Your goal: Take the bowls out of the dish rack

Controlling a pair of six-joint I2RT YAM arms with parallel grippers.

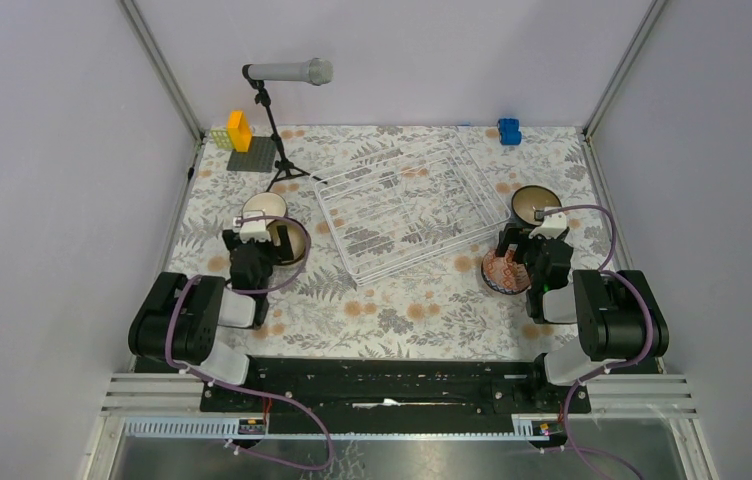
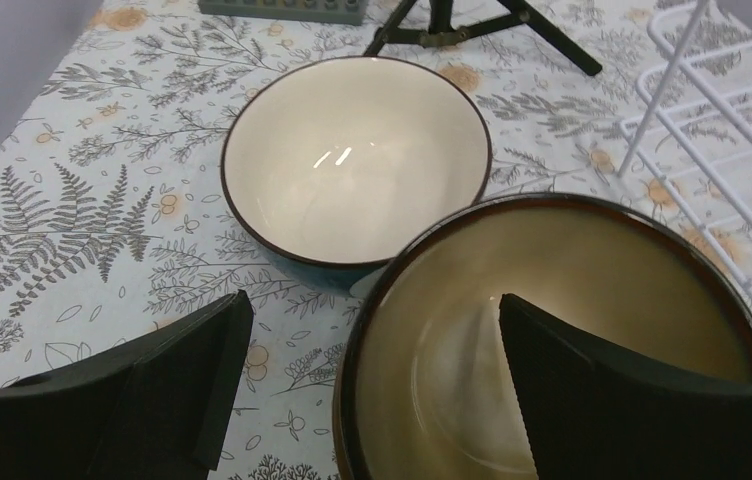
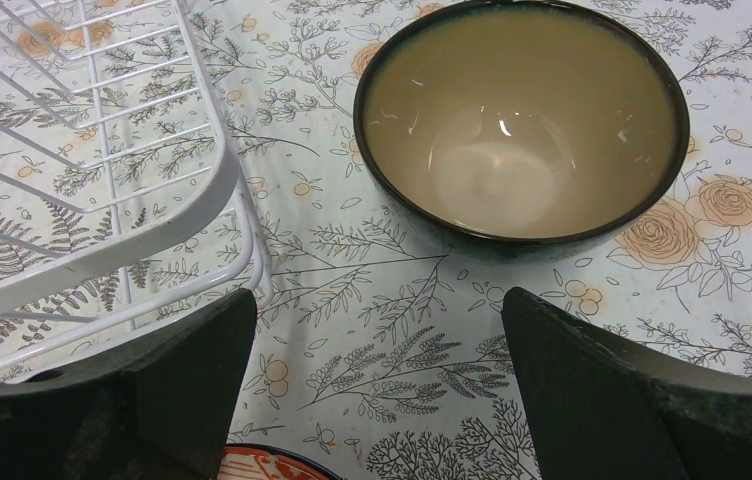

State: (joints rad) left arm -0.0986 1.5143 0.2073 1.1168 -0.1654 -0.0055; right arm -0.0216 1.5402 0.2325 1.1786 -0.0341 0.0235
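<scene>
The white wire dish rack (image 1: 407,205) lies mid-table with no bowl in it. On its left stand a teal bowl with a white inside (image 1: 264,208) (image 2: 357,160) and a dark brown bowl (image 1: 294,240) (image 2: 572,330), touching. My left gripper (image 1: 274,240) (image 2: 372,300) is open astride the brown bowl's left rim, one finger outside and one over the inside. On the right stand a dark bowl with a cream inside (image 1: 535,203) (image 3: 522,120) and an orange-red patterned bowl (image 1: 505,272) (image 3: 272,465). Between those two my right gripper (image 1: 522,245) (image 3: 377,300) hangs open, holding nothing.
A microphone on a black tripod (image 1: 287,72) stands at the back left, its legs (image 2: 472,20) just beyond the white-inside bowl. A grey baseplate with a yellow block (image 1: 250,150) is beside it. A blue object (image 1: 509,131) sits at the back right. The rack's corner (image 3: 222,190) is close to my right gripper's left finger.
</scene>
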